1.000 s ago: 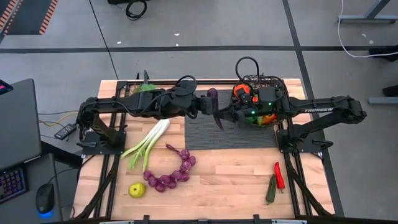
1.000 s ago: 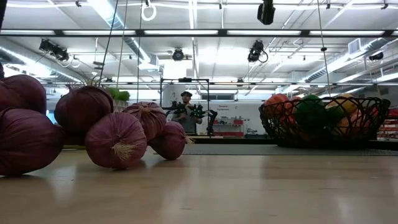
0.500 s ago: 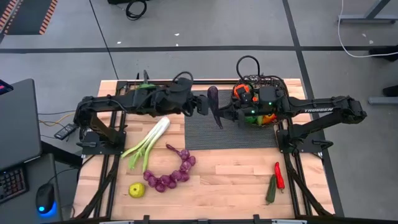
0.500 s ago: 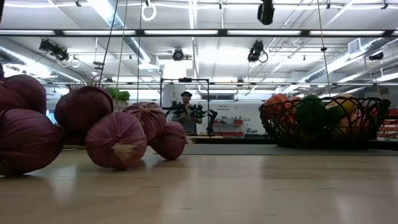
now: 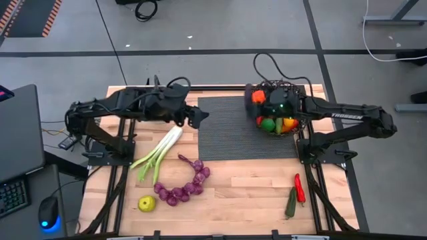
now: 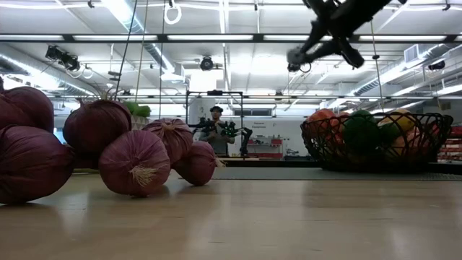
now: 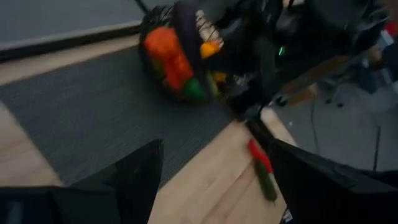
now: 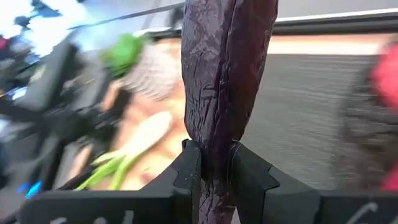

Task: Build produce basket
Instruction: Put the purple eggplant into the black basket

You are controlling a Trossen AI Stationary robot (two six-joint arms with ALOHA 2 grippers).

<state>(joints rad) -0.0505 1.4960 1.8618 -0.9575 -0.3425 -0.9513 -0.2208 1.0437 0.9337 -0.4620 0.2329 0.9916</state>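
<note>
The aubergine [image 8: 225, 81] is cut off by the right wrist picture's top edge; in the high view the right gripper is visible above the basket [image 5: 275, 115]; the left wrist picture is motion-blurred.

The table [image 5: 233, 193] is pale wood, smooth with a soft shine. The mat [image 5: 230, 130] on it looks like dark ribbed cloth. The basket [image 6: 375, 141] is thin black wire. The purple aubergine [image 8: 224, 74] has wrinkly, crinkled skin (a bit shiny). The onions [image 6: 133, 162] look papery.
</note>
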